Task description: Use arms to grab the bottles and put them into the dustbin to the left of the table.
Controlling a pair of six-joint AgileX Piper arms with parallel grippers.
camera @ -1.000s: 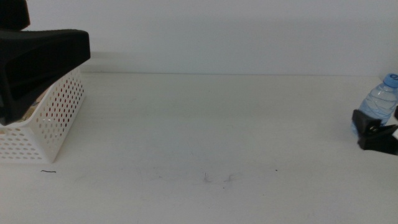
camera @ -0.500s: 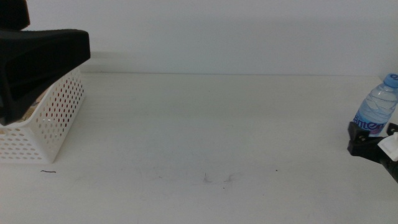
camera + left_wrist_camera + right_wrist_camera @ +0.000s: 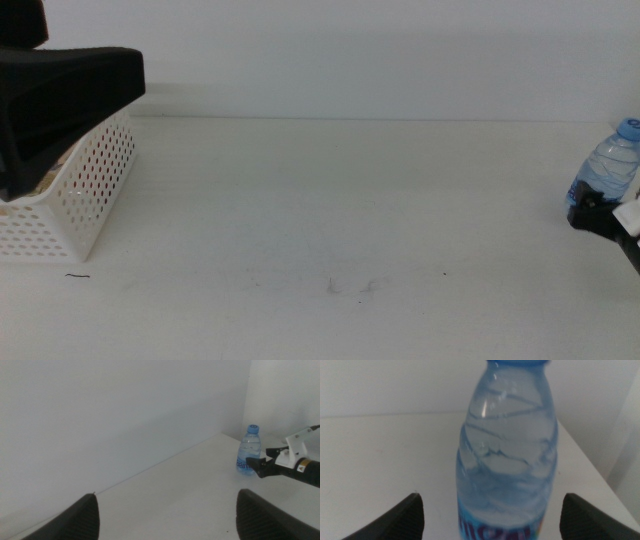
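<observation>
While the left arm (image 3: 55, 100) is held high above the white perforated dustbin (image 3: 90, 195) at the left end of the table (image 3: 320, 220), the only bottle in view, a clear water bottle (image 3: 608, 170) with a blue cap and a blue label, is seen standing at the far right edge of the tabletop. Its long axis is vertical, with the cap pointing straight up and the base resting on the table. In the middle view the right gripper (image 3: 600, 215) is seen low at the right edge, its dark tips reaching the lower part of the bottle at about label height.

From the right wrist camera the water bottle (image 3: 507, 455) is shown upright and very close, centred between the two dark jaws, which are spread wide to either side with a clear gap left between each jaw and the bottle. No contact with the jaws can be made out there.

In the left wrist view the same water bottle (image 3: 248, 450) is seen upright near the table's far corner by the wall, with the right gripper (image 3: 260, 465) just beside its base and label. The left gripper (image 3: 167, 515) is shown with its jaws spread far apart and nothing between them.
</observation>
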